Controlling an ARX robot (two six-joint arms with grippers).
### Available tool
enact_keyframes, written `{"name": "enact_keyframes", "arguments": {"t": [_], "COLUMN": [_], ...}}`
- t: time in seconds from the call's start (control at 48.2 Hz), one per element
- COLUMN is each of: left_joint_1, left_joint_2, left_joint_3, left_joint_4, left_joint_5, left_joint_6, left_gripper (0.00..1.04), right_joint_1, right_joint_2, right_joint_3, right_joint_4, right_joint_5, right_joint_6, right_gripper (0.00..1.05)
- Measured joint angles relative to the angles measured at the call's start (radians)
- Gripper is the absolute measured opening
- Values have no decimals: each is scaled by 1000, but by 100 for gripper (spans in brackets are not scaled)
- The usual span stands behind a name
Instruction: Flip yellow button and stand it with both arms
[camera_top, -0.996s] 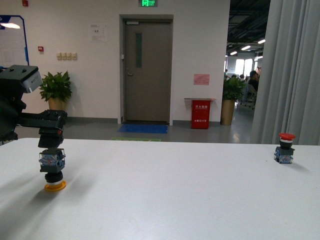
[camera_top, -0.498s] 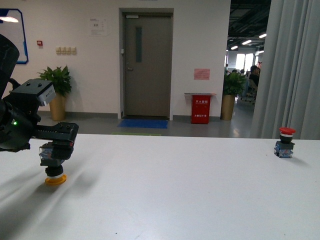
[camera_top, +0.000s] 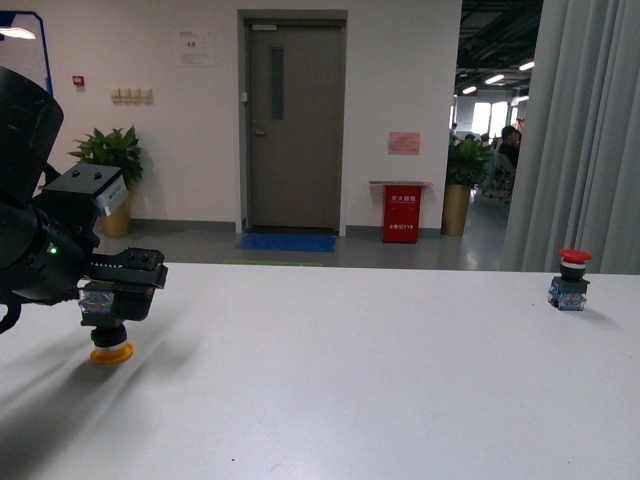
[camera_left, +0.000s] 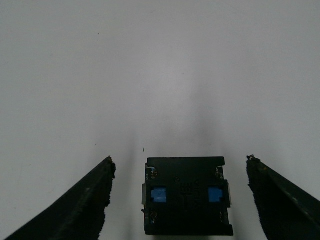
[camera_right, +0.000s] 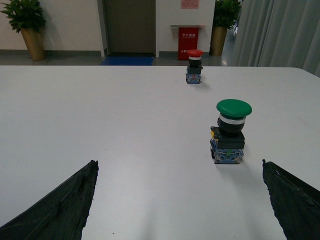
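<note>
Yellow button sits cap-down between your left gripper's released jaws, right gripper's spread too; next, likely clench on it and lift

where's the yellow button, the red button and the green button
yellow button (camera_top: 111, 352): front view, on its yellow cap
red button (camera_top: 574, 256): front view, red cap up
green button (camera_right: 233, 107): right wrist view, green cap up

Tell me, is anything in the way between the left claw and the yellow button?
No. The yellow button stands cap-down between the open jaws of the left gripper, with only bare table in the gaps.
</note>
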Motion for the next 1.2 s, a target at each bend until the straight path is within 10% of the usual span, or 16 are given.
{"name": "enact_keyframes", "arguments": {"t": [0.353, 1.204], "left_joint_1": [-2, -66], "left_joint_2": [10, -112], "left_joint_3": [-2, -283], "left_joint_4": [28, 608], "left_joint_5": [-12, 270], "left_joint_6": [0, -549], "left_gripper": [38, 37], "right_joint_1": [0, 0], "right_joint_2": [0, 0], "right_joint_3": [0, 0], "right_joint_4": [0, 0], "right_joint_5": [0, 0], "right_joint_6": [0, 0], "right_gripper": [97, 97]}}
